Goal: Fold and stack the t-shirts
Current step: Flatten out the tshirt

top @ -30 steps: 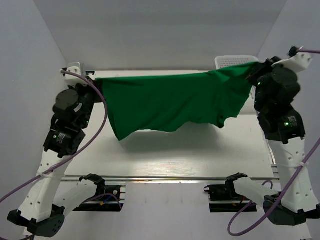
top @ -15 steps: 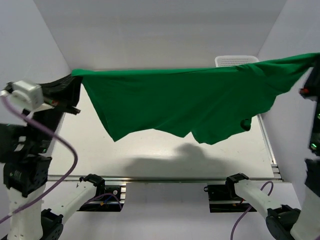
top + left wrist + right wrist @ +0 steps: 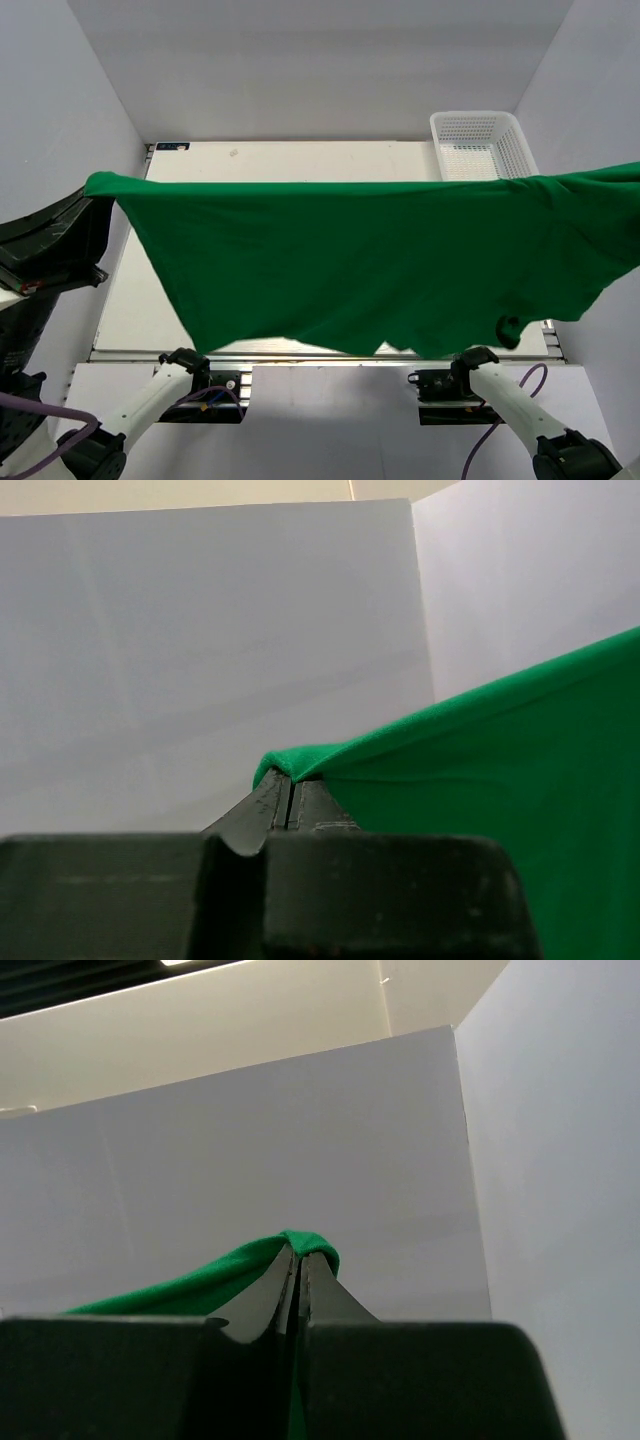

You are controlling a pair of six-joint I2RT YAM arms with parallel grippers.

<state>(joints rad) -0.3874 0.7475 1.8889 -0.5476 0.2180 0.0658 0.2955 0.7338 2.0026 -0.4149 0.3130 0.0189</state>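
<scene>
The bright green t-shirt (image 3: 370,260) hangs stretched wide across the top view, held high and close to the camera, hiding most of the table. My left gripper (image 3: 98,186) is shut on its left corner; the left wrist view shows the jaws pressed together (image 3: 288,785) with green cloth (image 3: 500,780) folded over the tips. My right gripper is out of the top view past the right edge; in the right wrist view it (image 3: 298,1260) is shut on the t-shirt's other corner (image 3: 200,1280). A small dark knot of fabric (image 3: 508,328) dangles at the lower right hem.
A white mesh basket (image 3: 482,143) stands at the table's back right corner. The white table (image 3: 290,160) shows beyond the shirt, to its left and in slivers in front. White walls enclose the left, back and right. The arm bases and purple cables (image 3: 500,420) sit at the near edge.
Both arms have raised and spread the t-shirt toward the camera. It rose from high above the table to fill the view. The right gripper has left the top view.
</scene>
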